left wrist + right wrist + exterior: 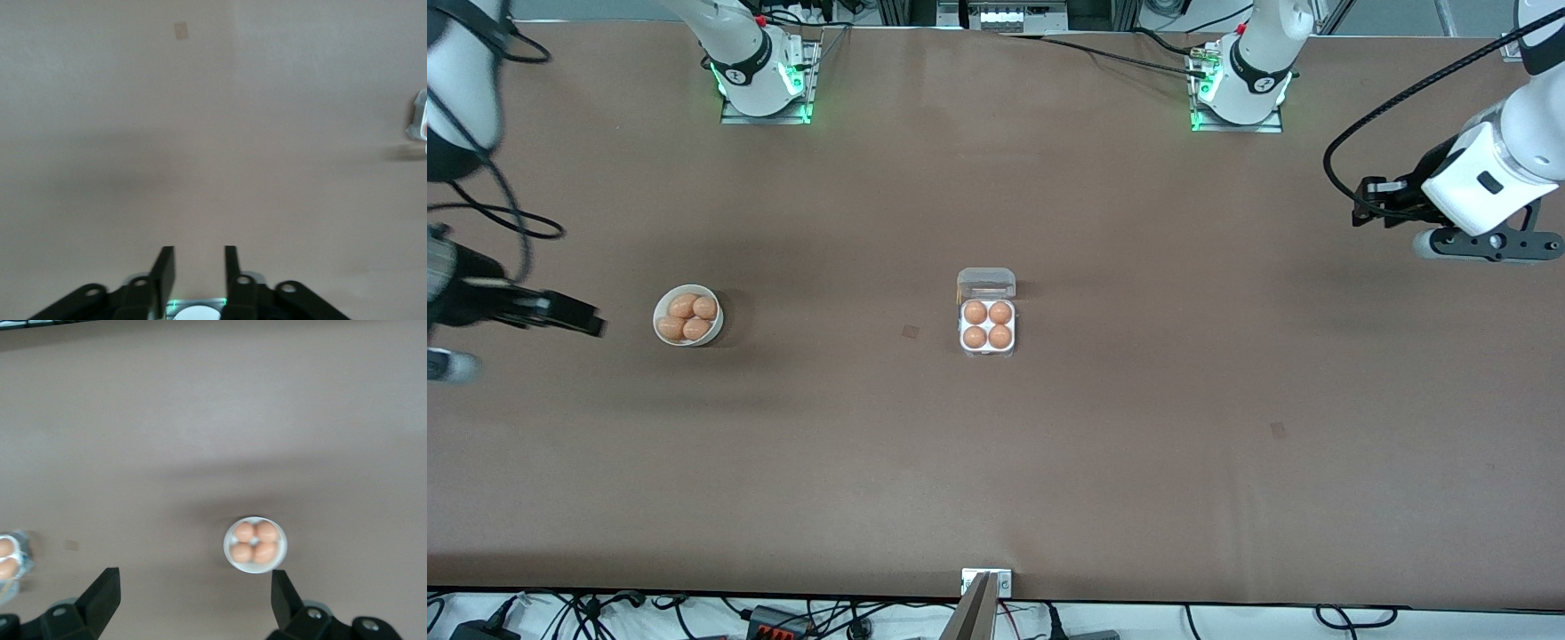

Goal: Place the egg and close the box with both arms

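At the middle of the table (996, 480) sits the box (987, 342), its clear lid (986, 283) swung open at the twelve o'clock side, toward the arms' bases. All four white cells are filled: the carton eggs (975, 312) lie two by two, touching or nearly so.

At nine o'clock from the box in the front view, well apart from it and toward the right arm's end of the table, stands a round white bowl (713, 329) with four bowl eggs (683, 306) heaped inside.

The right claw (193, 580) hangs over the table at nine o'clock from the bowl, just beside it, holding nothing. Its fingers (107, 590) are spread wide, and in the right wrist view the bowl shows between them, farther off.

The left claw (199, 270) hangs over bare table at about two o'clock from the box, well apart from it, toward the left arm's end. Its fingers (164, 267) stand parted with a narrow gap and grip nothing.
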Controlling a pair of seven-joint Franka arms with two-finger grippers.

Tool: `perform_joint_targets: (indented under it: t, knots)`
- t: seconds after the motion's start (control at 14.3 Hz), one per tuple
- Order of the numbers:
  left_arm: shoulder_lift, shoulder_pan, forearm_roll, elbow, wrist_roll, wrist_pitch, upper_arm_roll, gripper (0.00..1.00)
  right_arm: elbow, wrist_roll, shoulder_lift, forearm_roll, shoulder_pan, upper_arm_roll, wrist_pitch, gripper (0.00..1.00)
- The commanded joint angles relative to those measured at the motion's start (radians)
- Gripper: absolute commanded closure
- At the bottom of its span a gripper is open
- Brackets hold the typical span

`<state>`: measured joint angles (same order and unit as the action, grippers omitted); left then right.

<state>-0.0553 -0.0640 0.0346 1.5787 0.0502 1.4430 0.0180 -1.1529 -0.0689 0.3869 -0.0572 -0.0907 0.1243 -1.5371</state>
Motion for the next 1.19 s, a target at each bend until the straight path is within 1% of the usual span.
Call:
perform_joint_targets:
  t: [0.0, 0.21, 0.28, 0.35, 0.42, 0.56, 0.7, 0.84, 0.98, 1.05, 1.12]
  knots:
    - [0.003, -0.002, 0.021, -0.008, -0.013, -0.045, 0.005, 0.96, -0.08, 0.043, -0.091, 0.063, 0.118, -0.147, -0.017, 0.0]
    - [-0.029, -0.048, 0.021, -0.008, -0.018, -0.145, 0.026, 0.96, -0.085, 0.041, -0.102, 0.066, 0.124, -0.144, 0.024, 0.0]
    - [-0.046, -0.071, 0.019, -0.009, -0.009, -0.176, 0.039, 0.92, -0.111, 0.041, -0.127, 0.066, 0.124, -0.144, 0.029, 0.0]
    - [-0.049, -0.079, 0.03, -0.005, -0.009, -0.179, 0.04, 0.87, -0.167, 0.041, -0.166, 0.068, 0.124, -0.144, 0.022, 0.0]
    - [-0.055, -0.083, 0.072, 0.001, -0.003, -0.173, 0.046, 0.89, -0.245, 0.04, -0.222, 0.071, 0.124, -0.144, 0.002, 0.0]
    - [-0.084, -0.108, 0.12, 0.003, 0.075, -0.12, 0.088, 1.0, -0.399, 0.04, -0.32, 0.073, 0.124, -0.144, -0.056, 0.0]
    - [-0.133, -0.126, 0.128, -0.006, 0.138, -0.057, 0.149, 0.99, -0.506, 0.053, -0.388, 0.071, 0.127, -0.143, -0.11, 0.0]
    - [-0.185, -0.129, 0.155, 0.003, 0.19, 0.037, 0.227, 0.99, -0.518, 0.073, -0.395, 0.071, 0.138, -0.143, -0.103, 0.0]
    - [-0.231, -0.163, 0.156, 0.001, 0.336, 0.141, 0.299, 0.99, -0.518, 0.075, -0.395, 0.073, 0.141, -0.143, -0.097, 0.0]
    - [-0.253, -0.196, 0.154, 0.003, 0.412, 0.192, 0.316, 0.99, -0.518, 0.074, -0.393, 0.073, 0.141, -0.141, -0.091, 0.0]
    - [-0.268, -0.236, 0.154, 0.004, 0.459, 0.23, 0.316, 0.99, -0.516, 0.073, -0.393, 0.071, 0.141, -0.141, -0.09, 0.0]
